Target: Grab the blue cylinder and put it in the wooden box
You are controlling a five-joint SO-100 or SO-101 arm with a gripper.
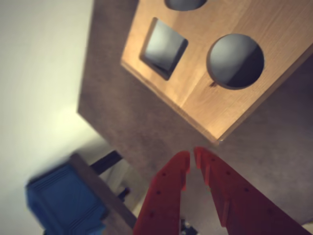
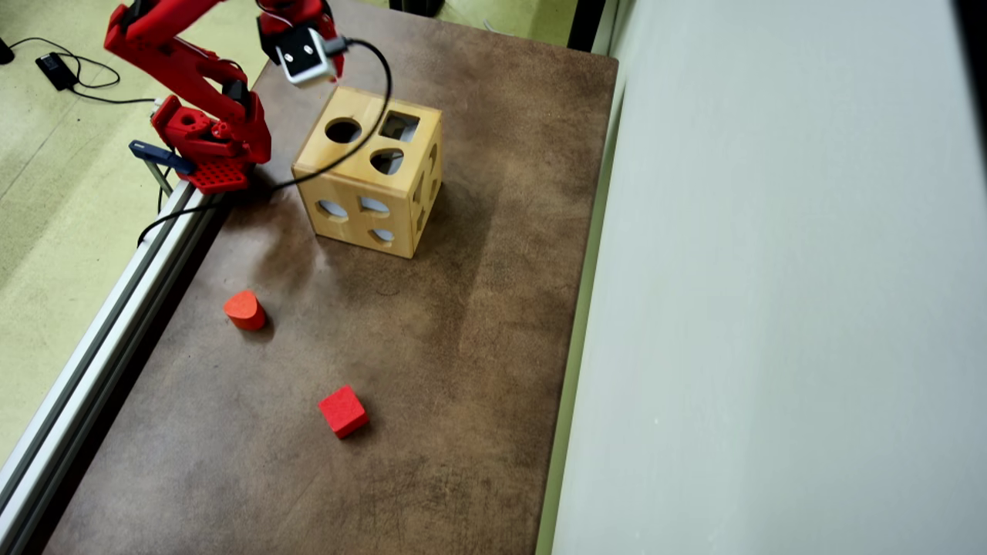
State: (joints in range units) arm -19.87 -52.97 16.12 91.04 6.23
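Wrist view, nearest: the red two-finger jaws [image 1: 191,157] are pressed almost together, tips nearly touching, with nothing between them. Just beyond the tips lies the brown surface [image 1: 146,127], then the large light-wood box with shaped holes [image 1: 244,105], its round opening [image 1: 235,60] ahead and slightly right. The small dark-blue cylinder appears in neither view; possibly it already lies inside the box, which cannot be confirmed.
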